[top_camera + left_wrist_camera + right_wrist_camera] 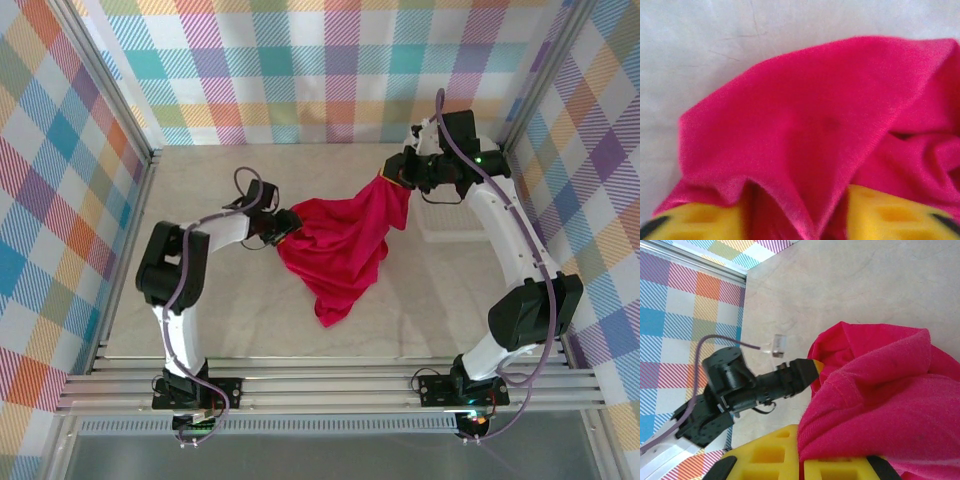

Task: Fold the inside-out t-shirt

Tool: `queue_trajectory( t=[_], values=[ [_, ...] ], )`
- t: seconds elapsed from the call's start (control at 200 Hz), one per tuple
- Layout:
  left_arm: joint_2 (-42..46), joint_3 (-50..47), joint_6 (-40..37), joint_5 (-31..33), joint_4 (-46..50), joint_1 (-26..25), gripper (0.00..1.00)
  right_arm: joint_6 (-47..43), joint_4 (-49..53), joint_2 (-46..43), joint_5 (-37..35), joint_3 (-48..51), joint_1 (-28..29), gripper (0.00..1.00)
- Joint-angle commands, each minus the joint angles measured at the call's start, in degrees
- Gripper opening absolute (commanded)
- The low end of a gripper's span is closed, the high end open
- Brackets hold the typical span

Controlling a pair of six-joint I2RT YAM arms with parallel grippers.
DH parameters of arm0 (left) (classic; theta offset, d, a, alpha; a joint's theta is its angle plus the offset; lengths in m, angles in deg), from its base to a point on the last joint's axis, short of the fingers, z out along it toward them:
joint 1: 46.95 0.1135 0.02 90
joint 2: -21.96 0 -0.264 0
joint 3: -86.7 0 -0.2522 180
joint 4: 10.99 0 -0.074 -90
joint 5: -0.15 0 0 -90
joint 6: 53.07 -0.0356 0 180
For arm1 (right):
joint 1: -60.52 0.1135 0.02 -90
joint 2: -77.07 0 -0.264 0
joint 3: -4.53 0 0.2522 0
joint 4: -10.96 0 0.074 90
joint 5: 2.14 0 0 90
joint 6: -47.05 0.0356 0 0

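The inside-out t-shirt (340,240) is bright red and hangs bunched between my two grippers, its lowest corner trailing toward the near side of the table. My right gripper (397,175) holds its upper right end. In the right wrist view the yellow fingers (765,460) are pressed together with the shirt's (890,390) seamed edge coming out of them. My left gripper (285,225) is at the shirt's left end. In the left wrist view its jaws (797,220) stand apart with a fold of the shirt (815,110) lying between them.
The pale table (200,320) is walled on three sides by plaid panels (60,200). Aluminium rails (330,385) run along the near edge by the arm bases. The left arm (740,385) shows in the right wrist view, its fingertip at the shirt's edge.
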Motion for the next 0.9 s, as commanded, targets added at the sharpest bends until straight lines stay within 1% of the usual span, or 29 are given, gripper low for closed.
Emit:
queue_trajectory(
  t=[0.0,0.05,0.12,0.205,0.255,0.355,0.4,0.445,0.5,0.615,0.73,0.82,0.895],
  values=[
    [-2.03,4.64,-0.38,-1.52,2.71,0.17,0.00,-0.55,-0.36,2.02,1.27,-2.45,0.29,0.00],
    [-0.21,7.67,-1.94,-0.89,5.40,1.15,0.00,-2.21,1.89,3.02,-0.19,-6.00,0.14,0.00],
    [3.81,14.83,-5.43,0.54,15.71,3.56,0.00,-4.64,5.84,3.96,-3.13,-11.97,-0.70,0.00],
    [8.62,28.56,-9.93,3.58,27.55,7.41,0.00,-5.81,8.84,3.60,-7.05,-18.26,-3.05,0.00],
    [10.59,37.50,-11.66,5.22,32.68,9.63,0.00,-5.91,10.41,2.92,-9.87,-21.13,-4.52,0.00],
    [12.40,54.16,-12.85,6.63,38.38,13.36,0.00,-5.72,11.35,0.51,-13.09,-22.76,-5.82,0.00],
    [12.70,59.62,-13.06,7.05,39.44,14.27,0.00,-5.47,10.85,-0.61,-13.33,-22.29,-5.93,0.00],
    [13.13,62.92,-13.18,7.36,39.53,14.72,0.00,-5.08,10.50,-1.29,-12.77,-21.85,-5.99,0.00],
    [14.07,64.32,-13.18,7.07,39.10,14.83,0.00,-4.72,10.37,-1.71,-10.99,-21.59,-5.95,0.00],
    [16.94,62.05,-12.74,5.13,37.75,14.76,0.00,-3.41,9.67,-3.35,-6.53,-19.61,-5.89,0.00],
    [20.13,58.46,-13.91,6.51,36.25,14.83,0.00,-2.22,7.85,-5.93,-2.98,-15.98,-5.93,0.00],
    [21.01,57.30,-15.14,7.16,36.23,14.82,0.00,-2.08,6.97,-7.57,-1.43,-12.88,-5.85,0.00],
    [21.48,53.43,-15.06,5.11,35.55,14.75,0.00,-2.02,5.53,-9.37,-1.99,-7.28,-5.88,0.00]
  ],
)
